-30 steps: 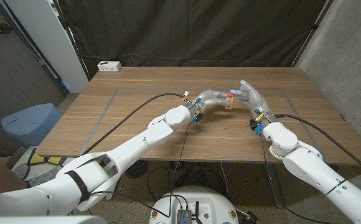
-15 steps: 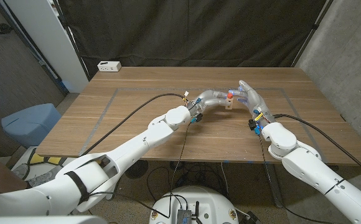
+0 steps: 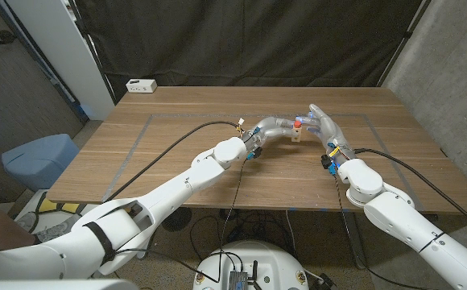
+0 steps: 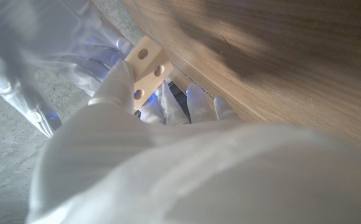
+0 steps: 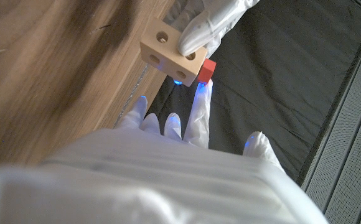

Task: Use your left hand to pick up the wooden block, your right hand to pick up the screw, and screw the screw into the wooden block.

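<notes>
The wooden block (image 3: 297, 133) hangs over the far middle of the table (image 3: 177, 145), gripped in the fingers of the left hand (image 3: 275, 127), and it sits where it did a second ago. The red screw (image 3: 297, 124) is against the block's top, touched by one fingertip of the right hand (image 3: 324, 126) just to its right. Only the right forearm has eased slightly inward, so I judge the screwing under way, with little visible progress.

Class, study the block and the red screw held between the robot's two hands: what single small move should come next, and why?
Probably a small turn of the right hand to twist the red screw further in. The left hand already holds the wooden block above the table, and the screw's head sits against the block's top, so it appears seated in a hole. How deep it sits cannot be told.
</notes>
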Controlling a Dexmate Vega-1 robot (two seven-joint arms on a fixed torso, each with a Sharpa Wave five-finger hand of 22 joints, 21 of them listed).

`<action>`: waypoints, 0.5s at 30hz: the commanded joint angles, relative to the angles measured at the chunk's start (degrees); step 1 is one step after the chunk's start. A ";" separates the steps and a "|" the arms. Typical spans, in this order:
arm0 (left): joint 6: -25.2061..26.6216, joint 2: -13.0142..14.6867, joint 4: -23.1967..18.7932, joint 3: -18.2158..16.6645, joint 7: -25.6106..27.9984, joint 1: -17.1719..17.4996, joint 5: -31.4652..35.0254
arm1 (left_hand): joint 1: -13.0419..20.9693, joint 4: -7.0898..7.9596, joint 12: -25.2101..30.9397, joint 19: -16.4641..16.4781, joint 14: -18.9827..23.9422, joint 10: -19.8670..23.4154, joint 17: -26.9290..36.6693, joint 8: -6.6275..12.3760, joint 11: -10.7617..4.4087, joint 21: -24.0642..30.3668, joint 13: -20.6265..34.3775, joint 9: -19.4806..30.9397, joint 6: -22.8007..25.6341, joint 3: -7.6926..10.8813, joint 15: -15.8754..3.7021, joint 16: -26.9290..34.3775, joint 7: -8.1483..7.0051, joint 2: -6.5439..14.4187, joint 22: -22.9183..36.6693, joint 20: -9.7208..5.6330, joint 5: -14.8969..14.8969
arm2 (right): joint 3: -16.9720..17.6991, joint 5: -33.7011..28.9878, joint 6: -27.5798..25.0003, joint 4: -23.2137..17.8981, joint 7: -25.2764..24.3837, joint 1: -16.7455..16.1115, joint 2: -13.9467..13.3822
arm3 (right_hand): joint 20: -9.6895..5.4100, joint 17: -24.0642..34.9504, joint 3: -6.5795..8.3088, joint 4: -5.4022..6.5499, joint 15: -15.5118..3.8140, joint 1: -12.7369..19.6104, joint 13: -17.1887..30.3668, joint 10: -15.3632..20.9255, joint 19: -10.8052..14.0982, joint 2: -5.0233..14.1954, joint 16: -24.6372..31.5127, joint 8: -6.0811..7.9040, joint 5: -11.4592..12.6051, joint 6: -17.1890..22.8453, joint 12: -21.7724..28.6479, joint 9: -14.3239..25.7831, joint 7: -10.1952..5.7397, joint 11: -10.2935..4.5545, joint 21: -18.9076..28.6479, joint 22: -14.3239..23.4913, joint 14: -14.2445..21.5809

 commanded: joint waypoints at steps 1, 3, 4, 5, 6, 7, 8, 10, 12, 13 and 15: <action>-0.34 -0.12 0.54 0.00 -0.14 -0.14 -0.12 | -0.18 1.60 0.99 0.24 0.31 1.23 0.03 0.45 -0.56 0.38 2.00 0.08 3.74 1.87 -0.89 0.09 2.37 0.94 0.31 -0.28 0.29 | 0.17 -0.36 -0.55 -0.41 -1.41 -0.51 0.32 | -0.13 0.03 0.21 0.12 -0.01 0.18 0.19 0.95 0.83 0.35 0.39 0.45 0.36 0.83 0.39 0.05 0.17 -0.13 0.49 0.12 0.50; -0.50 -0.14 0.66 0.00 -0.18 -0.17 -0.12 | -0.22 1.61 1.01 0.25 0.30 1.27 0.03 0.45 -0.57 0.38 2.01 0.08 3.75 1.84 -0.92 0.09 2.36 0.90 0.31 -0.30 0.28 | 0.19 -0.48 -0.67 -0.50 -1.62 -0.57 0.33 | -0.13 0.03 0.22 0.10 -0.01 0.21 0.19 1.04 0.90 0.37 0.44 0.45 0.37 0.92 0.40 0.05 0.24 -0.13 0.51 0.12 0.66; -0.47 -0.15 0.67 -0.01 -0.19 -0.18 -0.14 | -0.23 1.61 1.01 0.27 0.32 1.27 0.03 0.44 -0.59 0.39 2.02 0.08 3.72 1.84 -0.90 0.10 2.38 0.89 0.31 -0.37 0.28 | 0.21 -0.57 -0.80 -0.61 -1.82 -0.61 0.34 | -0.18 0.02 0.25 0.09 -0.06 0.25 0.19 1.14 1.00 0.40 0.47 0.54 0.37 1.25 0.41 0.05 0.39 -0.14 0.54 0.12 0.78; -0.50 -0.17 0.71 -0.04 -0.20 -0.16 -0.21 | -0.23 1.61 1.00 0.29 0.33 1.24 0.03 0.44 -0.59 0.40 2.02 0.08 3.72 1.83 -0.92 0.10 2.39 0.88 0.31 -0.35 0.28 | 0.23 -0.58 -0.88 -0.68 -1.87 -0.64 0.32 | -0.17 0.01 0.26 0.07 -0.11 0.27 0.19 1.24 1.10 0.42 0.51 0.54 0.37 1.30 0.43 0.05 0.39 -0.15 0.57 0.12 0.88; -0.54 -0.18 0.76 -0.05 -0.24 -0.17 -0.24 | -0.22 1.61 1.01 0.28 0.35 1.25 0.03 0.43 -0.54 0.39 2.02 0.08 3.71 1.83 -0.92 0.11 2.41 0.88 0.31 -0.33 0.28 | 0.25 -0.61 -0.97 -0.75 -2.04 -0.66 0.38 | -0.18 0.01 0.28 0.06 -0.14 0.29 0.19 1.33 1.13 0.43 0.52 0.56 0.38 1.41 0.45 0.05 0.30 -0.16 0.57 0.12 0.93; -0.54 -0.16 0.78 -0.03 -0.21 -0.18 -0.18 | -0.23 1.60 1.02 0.30 0.36 1.29 0.03 0.45 -0.53 0.40 2.01 0.08 3.75 1.83 -0.93 0.11 2.44 0.87 0.31 -0.36 0.28 | 0.27 -0.68 -1.05 -0.82 -2.21 -0.69 0.42 | -0.28 0.00 0.29 0.05 -0.18 0.32 0.19 1.54 1.24 0.44 0.57 0.61 0.38 1.63 0.49 0.05 0.41 -0.14 0.60 0.12 1.11; -0.58 -0.17 0.83 -0.05 -0.24 -0.18 -0.23 | -0.22 1.59 1.03 0.29 0.37 1.30 0.02 0.44 -0.54 0.40 2.02 0.08 3.72 1.82 -0.93 0.11 2.42 0.84 0.31 -0.35 0.27 | 0.29 -0.71 -1.08 -0.87 -2.27 -0.70 0.43 | -0.38 0.00 0.31 0.04 -0.17 0.35 0.19 1.65 1.39 0.46 0.58 0.60 0.38 1.66 0.52 0.05 0.40 -0.20 0.65 0.12 1.18; -0.55 -0.17 0.84 -0.10 -0.21 -0.16 -0.28 | -0.23 1.60 1.03 0.32 0.37 1.31 0.02 0.43 -0.53 0.41 2.02 0.08 3.72 1.82 -0.93 0.11 2.37 0.84 0.31 -0.34 0.27 | 0.32 -0.78 -1.20 -0.97 -2.46 -0.72 0.47 | -0.40 -0.01 0.34 0.00 -0.18 0.42 0.19 1.90 1.55 0.49 0.62 0.70 0.38 2.11 0.55 0.05 0.58 -0.24 0.68 0.12 1.36; -0.66 -0.17 0.94 -0.13 -0.27 -0.17 -0.33 | -0.23 1.62 1.01 0.30 0.33 1.27 0.04 0.42 -0.54 0.40 2.01 0.08 3.68 1.85 -0.93 0.10 2.37 0.91 0.31 -0.31 0.28 | 0.34 -0.85 -1.43 -1.09 -2.62 -0.71 0.46 | -0.38 -0.02 0.37 -0.03 -0.20 0.47 0.19 2.13 1.64 0.51 0.65 0.81 0.38 2.56 0.58 0.05 0.64 -0.24 0.68 0.12 1.53; -0.59 -0.14 0.91 -0.14 -0.28 -0.17 -0.35 | -0.26 1.64 1.02 0.26 0.31 1.27 0.04 0.40 -0.54 0.39 2.02 0.08 3.63 1.84 -0.94 0.10 2.37 0.93 0.31 -0.31 0.28 | 0.35 -0.86 -1.32 -1.06 -2.67 -0.73 0.54 | -0.37 -0.03 0.39 -0.05 -0.20 0.51 0.19 2.36 1.70 0.52 0.68 0.86 0.38 2.83 0.63 0.05 0.65 -0.16 0.68 0.12 1.65; -0.56 -0.11 0.94 -0.17 -0.31 -0.19 -0.38 | -0.26 1.63 1.03 0.26 0.34 1.28 0.03 0.42 -0.55 0.38 2.03 0.08 3.68 1.84 -0.91 0.10 2.26 0.90 0.31 -0.38 0.28 | 0.31 -0.97 -1.51 -1.14 -2.86 -0.69 0.60 | -0.36 -0.04 0.41 -0.07 -0.21 0.55 0.19 2.51 1.77 0.54 0.68 0.91 0.38 3.06 0.64 0.05 0.64 -0.17 0.69 0.12 1.73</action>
